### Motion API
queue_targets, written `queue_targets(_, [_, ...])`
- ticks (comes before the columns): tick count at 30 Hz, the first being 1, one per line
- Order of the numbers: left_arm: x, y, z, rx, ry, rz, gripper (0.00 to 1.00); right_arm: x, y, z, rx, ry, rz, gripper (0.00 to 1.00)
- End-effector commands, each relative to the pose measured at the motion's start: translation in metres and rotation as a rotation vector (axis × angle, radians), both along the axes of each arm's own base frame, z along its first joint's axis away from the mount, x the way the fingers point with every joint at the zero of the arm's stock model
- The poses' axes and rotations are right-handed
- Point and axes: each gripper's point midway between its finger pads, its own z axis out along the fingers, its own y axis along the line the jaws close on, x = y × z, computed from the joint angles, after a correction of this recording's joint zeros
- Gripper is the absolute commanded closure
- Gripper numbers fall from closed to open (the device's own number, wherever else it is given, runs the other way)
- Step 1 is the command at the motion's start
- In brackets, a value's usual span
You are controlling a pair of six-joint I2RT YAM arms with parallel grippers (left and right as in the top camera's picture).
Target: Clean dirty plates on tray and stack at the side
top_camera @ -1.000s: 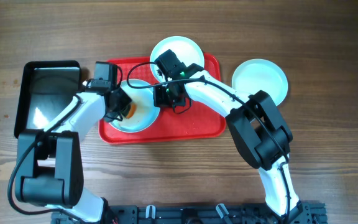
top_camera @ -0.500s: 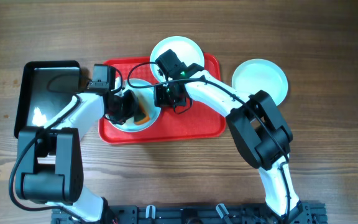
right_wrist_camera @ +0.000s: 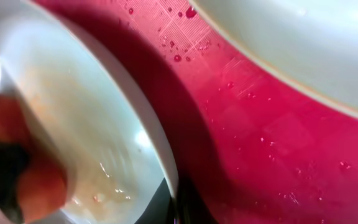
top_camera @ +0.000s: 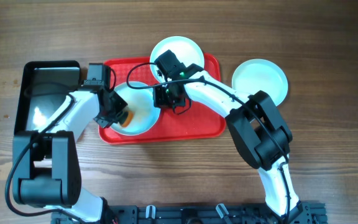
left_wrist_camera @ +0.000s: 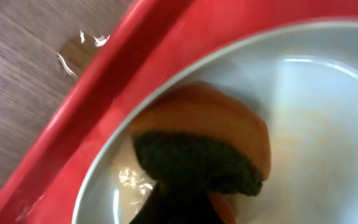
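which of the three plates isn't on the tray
The plate on the wooden table, right of the red tray. The other two sit on the tray: the back plate over its far rim, the front plate under a sponge.

White arm links (top_camera: 213, 93), black joints (top_camera: 260, 127), black cables (top_camera: 140, 65); green light (top_camera: 181, 74) at right wrist.

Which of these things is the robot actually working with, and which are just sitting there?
In the job: red tray; plate being scrubbed; plate behind it; orange sponge.
Lying about: black pan; plate on the table.
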Motion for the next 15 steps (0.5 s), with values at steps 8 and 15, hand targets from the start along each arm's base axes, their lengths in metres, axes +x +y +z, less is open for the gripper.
queue_targets(8, [0.006,-0.056,-0.002,-0.322,-0.095,-0.258,0.96,-0.001,0.002,-0.007,0.003,0.014,0.001,0.95])
queue_targets(15, [0.030,0.001,0.007,-0.031,-0.105,0.097,0.96,-0.001,0.001,-0.007,0.002,0.015,0.002,0.96])
